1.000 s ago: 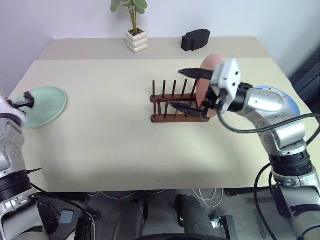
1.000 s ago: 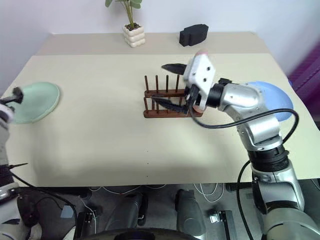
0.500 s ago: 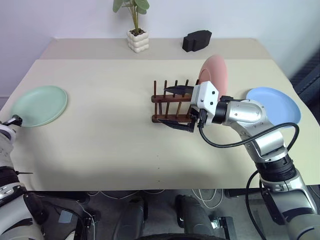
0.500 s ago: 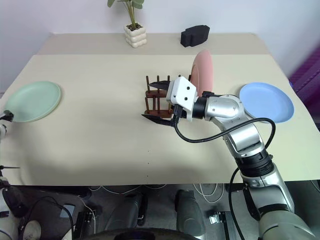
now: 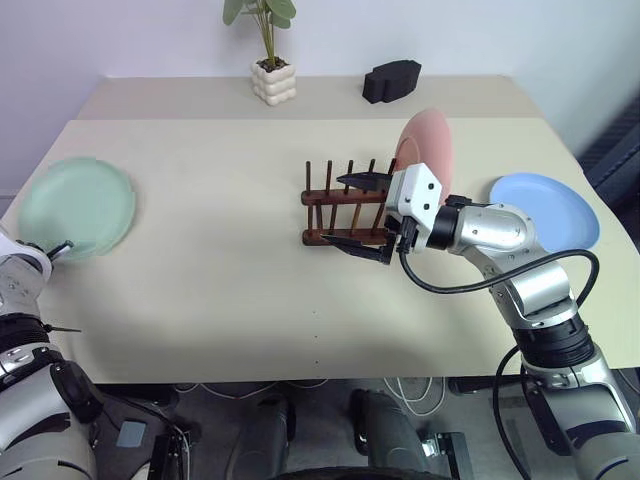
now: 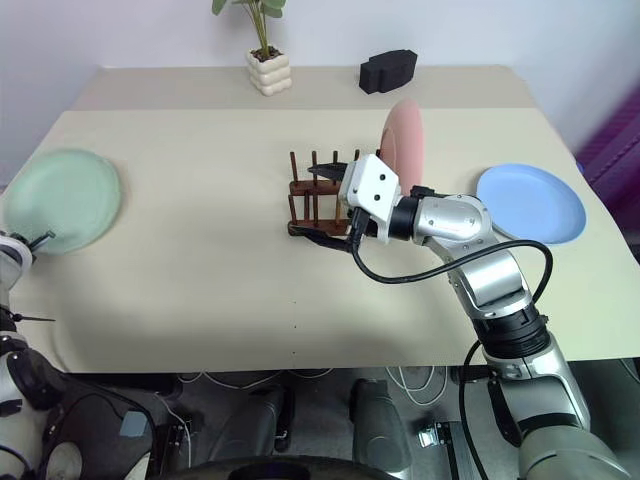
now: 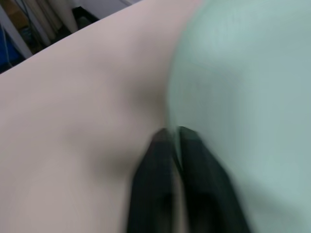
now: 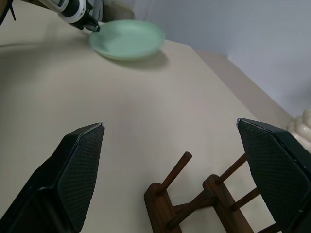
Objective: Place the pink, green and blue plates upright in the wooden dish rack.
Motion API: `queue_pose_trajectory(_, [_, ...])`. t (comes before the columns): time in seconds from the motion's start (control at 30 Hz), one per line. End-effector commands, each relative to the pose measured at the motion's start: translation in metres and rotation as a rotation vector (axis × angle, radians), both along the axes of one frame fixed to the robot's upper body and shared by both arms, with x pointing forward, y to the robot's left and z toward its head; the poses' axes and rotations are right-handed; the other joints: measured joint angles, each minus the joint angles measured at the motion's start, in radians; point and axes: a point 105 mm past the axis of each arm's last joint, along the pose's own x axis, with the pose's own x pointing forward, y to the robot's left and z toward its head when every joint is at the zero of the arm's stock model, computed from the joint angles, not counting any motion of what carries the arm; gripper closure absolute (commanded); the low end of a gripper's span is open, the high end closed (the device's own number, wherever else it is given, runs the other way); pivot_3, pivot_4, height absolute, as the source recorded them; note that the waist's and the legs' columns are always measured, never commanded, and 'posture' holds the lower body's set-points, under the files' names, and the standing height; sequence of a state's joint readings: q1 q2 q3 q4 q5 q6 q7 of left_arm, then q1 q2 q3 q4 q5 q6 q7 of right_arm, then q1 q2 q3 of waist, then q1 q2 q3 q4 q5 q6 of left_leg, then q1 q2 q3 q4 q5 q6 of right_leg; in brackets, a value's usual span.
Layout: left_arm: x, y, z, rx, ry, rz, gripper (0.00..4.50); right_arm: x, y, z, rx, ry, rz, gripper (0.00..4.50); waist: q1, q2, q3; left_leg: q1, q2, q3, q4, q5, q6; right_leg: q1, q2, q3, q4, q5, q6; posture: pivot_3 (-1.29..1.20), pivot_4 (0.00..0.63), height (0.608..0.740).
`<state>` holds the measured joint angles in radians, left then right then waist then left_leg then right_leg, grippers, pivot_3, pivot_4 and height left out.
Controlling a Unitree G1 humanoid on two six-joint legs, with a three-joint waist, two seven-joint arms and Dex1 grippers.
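The green plate (image 5: 78, 203) lies at the table's left edge, and my left gripper (image 5: 60, 247) is shut on its near rim; the left wrist view shows both black fingers (image 7: 160, 145) pinched together at the plate's edge (image 7: 243, 97). The pink plate (image 5: 425, 150) stands upright at the right end of the wooden dish rack (image 5: 340, 215). To the right of the rack, the blue plate (image 5: 545, 210) lies flat on the table. My right gripper (image 5: 360, 213) hangs open over the rack's near side with nothing between its fingers, clear of the pink plate.
A white potted plant (image 5: 272, 75) and a black block (image 5: 392, 80) stand at the table's back edge. The beige tabletop (image 5: 220, 260) stretches bare between the green plate and the rack.
My left gripper came down to the green plate's near rim and shut on it. The right gripper sank a little beside the rack and stayed open.
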<state>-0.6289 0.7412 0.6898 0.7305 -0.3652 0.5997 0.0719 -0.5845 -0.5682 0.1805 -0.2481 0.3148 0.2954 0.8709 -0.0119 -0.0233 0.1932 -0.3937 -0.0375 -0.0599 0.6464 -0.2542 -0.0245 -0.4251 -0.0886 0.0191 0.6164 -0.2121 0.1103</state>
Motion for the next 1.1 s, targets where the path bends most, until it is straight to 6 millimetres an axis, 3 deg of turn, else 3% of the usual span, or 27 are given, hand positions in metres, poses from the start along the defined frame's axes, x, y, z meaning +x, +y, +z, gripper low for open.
queue_pose_trajectory(0.03, [-0.001, 0.001, 0.004, -0.009, -0.042, 0.022, 4.47, -0.002, -0.002, 0.012, 0.019, -0.05, -0.007, 0.0, -0.001, 0.0, 0.0, 0.0, 0.0, 0.0, 0.0, 0.0, 0.0, 0.0, 0.0, 0.0, 0.0, 0.0, 0.0, 0.0, 0.15, 0.73])
queue_pose_trajectory(0.2, [0.007, -0.011, 0.018, 0.016, -0.151, -0.036, 4.47, -0.002, -0.002, 0.011, 0.02, -0.052, -0.007, 0.0, 0.001, 0.0, 0.0, 0.0, 0.0, 0.0, 0.0, 0.0, 0.0, 0.0, 0.0, 0.0, 0.0, 0.0, 0.0, 0.0, 0.15, 0.73])
queue_pose_trajectory(0.4, [0.019, -0.052, 0.065, 0.081, -0.401, -0.205, 4.47, -0.002, -0.002, 0.011, 0.018, -0.062, -0.003, 0.0, 0.001, -0.001, 0.0, -0.001, 0.0, 0.0, 0.0, 0.0, 0.0, 0.0, -0.001, 0.0, 0.0, 0.0, 0.0, 0.0, 0.15, 0.73])
queue_pose_trajectory(0.5, [0.02, -0.072, 0.075, 0.115, -0.422, -0.279, 4.47, -0.003, -0.001, 0.012, 0.02, -0.066, 0.001, 0.0, -0.004, -0.001, 0.0, -0.001, 0.0, 0.0, 0.0, 0.0, 0.0, 0.0, -0.001, 0.0, 0.0, 0.0, 0.0, 0.0, 0.15, 0.73])
queue_pose_trajectory(0.6, [0.017, -0.078, 0.077, 0.134, -0.411, -0.272, 4.47, -0.003, 0.0, 0.012, 0.019, -0.066, 0.003, 0.0, -0.004, -0.001, 0.0, 0.0, 0.0, 0.0, 0.0, 0.0, 0.0, 0.0, 0.0, 0.0, 0.0, 0.0, 0.0, 0.0, 0.15, 0.73])
queue_pose_trajectory(0.73, [0.007, -0.056, 0.075, 0.103, -0.408, -0.114, 3.24, -0.001, 0.0, 0.01, 0.017, -0.062, 0.002, 0.0, -0.003, -0.001, 0.0, 0.0, 0.0, 0.0, 0.0, 0.0, 0.0, 0.0, 0.0, 0.0, 0.0, 0.0, 0.0, 0.0, 0.15, 0.73])
queue_pose_trajectory(0.93, [0.0, -0.029, 0.045, 0.081, -0.208, 0.03, 0.03, 0.001, -0.001, 0.008, 0.016, -0.059, -0.003, 0.0, -0.002, -0.001, 0.0, 0.0, -0.002, 0.0, 0.0, 0.0, 0.0, 0.0, 0.001, 0.0, 0.0, 0.0, 0.0, 0.0, 0.15, 0.73])
queue_pose_trajectory(1.1, [0.012, -0.028, 0.024, -0.007, -0.158, 0.006, 0.01, 0.0, 0.001, 0.01, 0.019, -0.061, -0.002, 0.0, 0.004, -0.001, 0.0, 0.0, -0.002, 0.0, 0.001, 0.0, 0.0, 0.001, 0.001, 0.0, 0.0, 0.0, 0.0, 0.0, 0.15, 0.73])
